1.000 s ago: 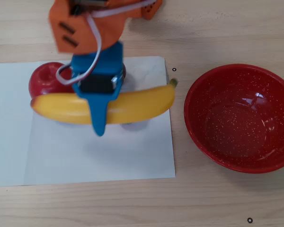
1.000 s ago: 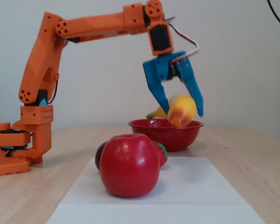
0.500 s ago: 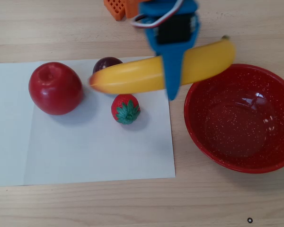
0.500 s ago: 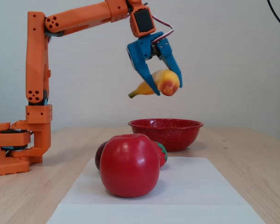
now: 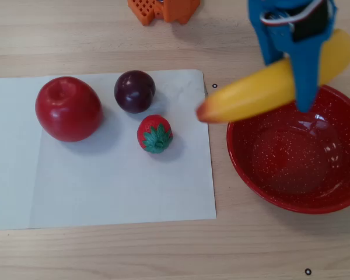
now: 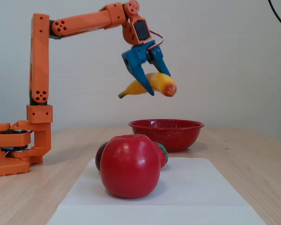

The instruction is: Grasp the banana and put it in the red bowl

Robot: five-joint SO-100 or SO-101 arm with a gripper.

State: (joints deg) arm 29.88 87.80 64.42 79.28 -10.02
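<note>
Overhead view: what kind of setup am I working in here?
Probably a hobby or lab tabletop rig, not a kitchen: a light wooden table, a sheet of white paper as work mat with toy fruit on it, and a plain wall behind the orange arm, whose tool holds the banana.

Open air between held banana [image 6: 147, 85] and red bowl [image 6: 166, 133] beneath; fruit aside.

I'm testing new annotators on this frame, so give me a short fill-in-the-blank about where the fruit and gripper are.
1. The gripper is shut on the ____.
2. The banana hangs in the air, partly above the red ____.
3. The apple, plum and strawberry rest on a sheet of white ____.
4. The red bowl holds ____ fruit.

Missing words: banana; bowl; paper; no
</note>
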